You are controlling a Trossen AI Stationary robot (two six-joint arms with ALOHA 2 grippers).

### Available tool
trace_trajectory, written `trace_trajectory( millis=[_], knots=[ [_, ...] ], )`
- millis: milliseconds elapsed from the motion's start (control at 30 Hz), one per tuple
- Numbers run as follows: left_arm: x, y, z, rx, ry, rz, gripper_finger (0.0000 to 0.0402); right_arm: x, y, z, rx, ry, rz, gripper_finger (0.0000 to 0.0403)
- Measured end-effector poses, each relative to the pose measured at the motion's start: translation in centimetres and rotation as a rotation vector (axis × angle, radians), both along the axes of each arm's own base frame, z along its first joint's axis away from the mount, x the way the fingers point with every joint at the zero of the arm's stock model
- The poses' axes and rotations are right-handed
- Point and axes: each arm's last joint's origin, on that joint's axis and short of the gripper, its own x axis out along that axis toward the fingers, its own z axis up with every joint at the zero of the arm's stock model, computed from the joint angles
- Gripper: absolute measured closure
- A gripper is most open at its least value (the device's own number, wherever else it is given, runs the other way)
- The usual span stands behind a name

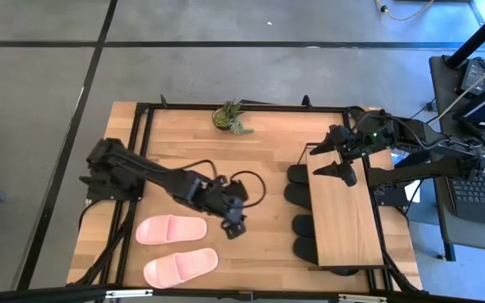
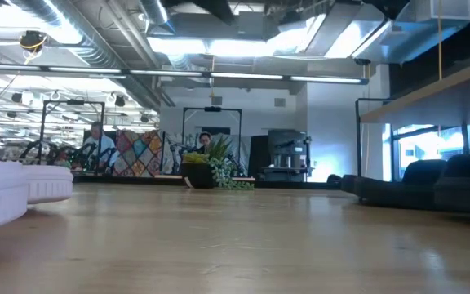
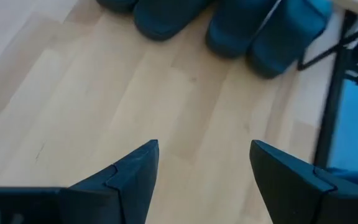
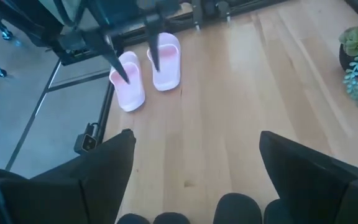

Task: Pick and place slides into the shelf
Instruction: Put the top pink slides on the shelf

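The shelf [image 1: 345, 210] stands at the table's right side. Four black slides [image 1: 303, 227] sit beneath its top board, with their heels sticking out. Two pink slides [image 1: 172, 229] lie on the table [image 1: 268, 168] at front left. The left gripper [image 1: 232, 225] hovers beside them, jaws apart and empty. The right gripper [image 1: 333, 160] hangs over the shelf's far end, also spread and empty.

Wood, matt foam-like slides, dark hard tools

Pale wooden worktop [image 1: 268, 168] shows smooth grained planks; the shelf's light wooden top board [image 1: 343, 215] matches it on a thin dark frame; two pink slides [image 1: 175, 248] and four black slides [image 1: 303, 210] look matt; both tools look dark, hard, dull
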Motion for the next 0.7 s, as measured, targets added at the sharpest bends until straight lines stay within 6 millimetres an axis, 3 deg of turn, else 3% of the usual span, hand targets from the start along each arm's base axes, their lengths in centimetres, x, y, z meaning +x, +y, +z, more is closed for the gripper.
trace_trajectory(
  millis=[200, 467, 700],
  knots=[
    [-2.1, -1.7, 2.2, -0.042, -0.062, -0.063, 0.0159, 0.1, 0.0, 0.2, -0.02, -0.03, 0.009, 0.006],
    [-2.6, -3.2, 2.6, -0.048, -0.101, -0.128, 0.0159, 0.4, -0.1, 0.7, -0.078, -0.093, 0.019, 0.006],
    [-2.5, -3.3, 2.6, -0.165, -0.109, 0.01, 0.0159, 0.5, -0.2, 0.8, -0.103, -0.103, -0.015, 0.006]
  ],
)
